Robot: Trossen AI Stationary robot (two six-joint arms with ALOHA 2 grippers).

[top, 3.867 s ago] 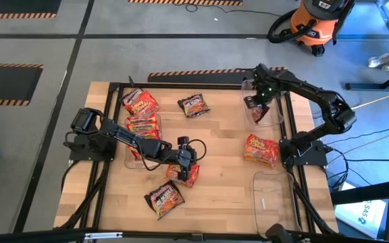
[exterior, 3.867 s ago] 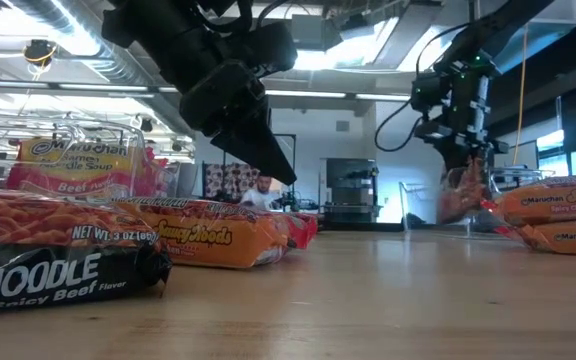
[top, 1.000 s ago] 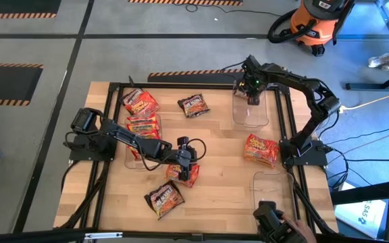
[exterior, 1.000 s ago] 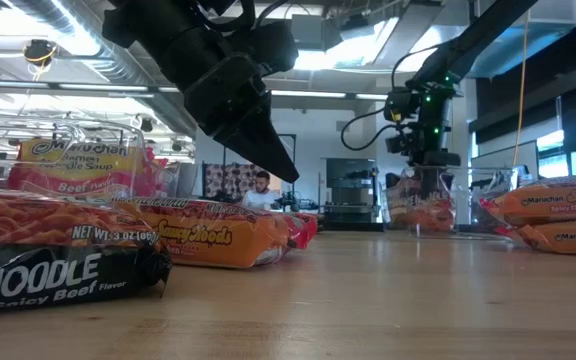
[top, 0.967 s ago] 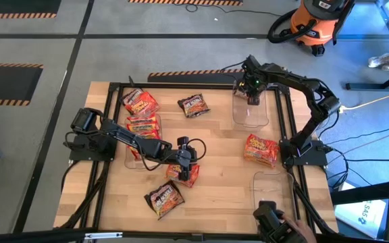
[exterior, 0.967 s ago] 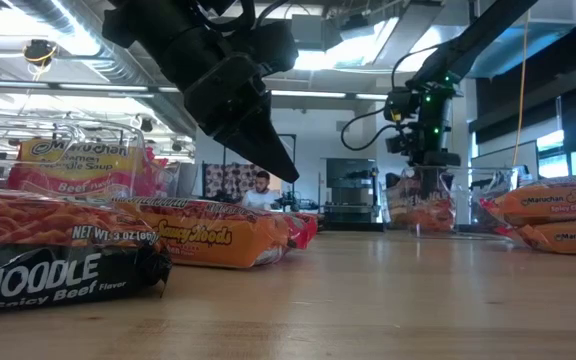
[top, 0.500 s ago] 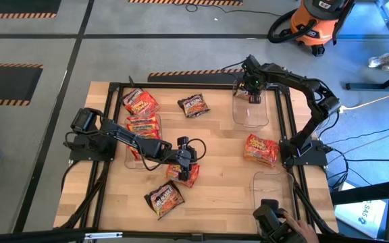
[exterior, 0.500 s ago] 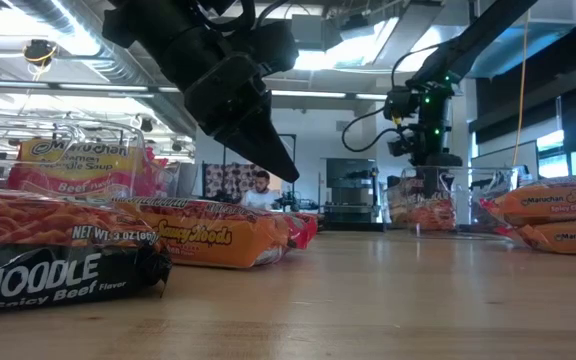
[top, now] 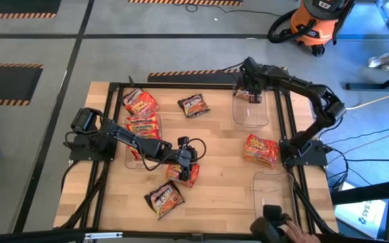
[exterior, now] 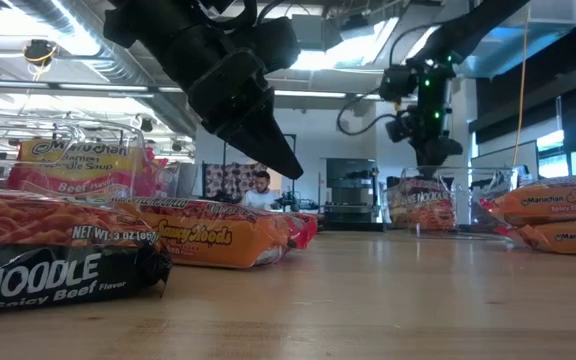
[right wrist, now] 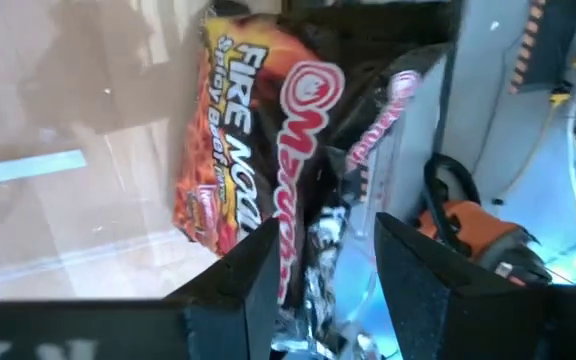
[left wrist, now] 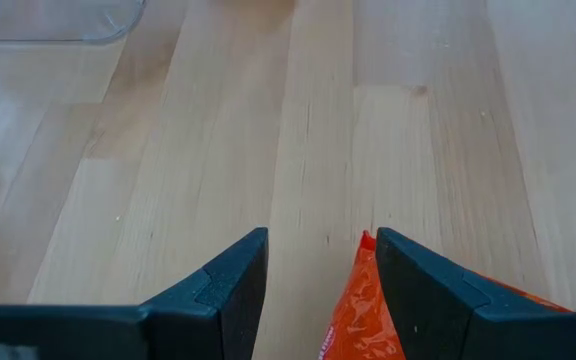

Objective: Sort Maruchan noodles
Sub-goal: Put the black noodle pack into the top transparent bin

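The right gripper (top: 251, 91) hangs over the far end of a clear bin (top: 251, 116) at the back right of the tabletop (top: 225, 192). Its jaws are spread and hold nothing. A dark noodle packet (right wrist: 268, 170) sits inside that bin, leaning on the wall, probably because dark packets go there. It reads "FIRE NOODLE" and "Maruchan".

The left gripper (top: 181, 162) is low over an orange packet (top: 184, 173) mid-table, jaws spread around its edge, likely to pick it up next. More packets lie around. One (exterior: 53, 275) says "NOODLE Spicy Beef Flavor".
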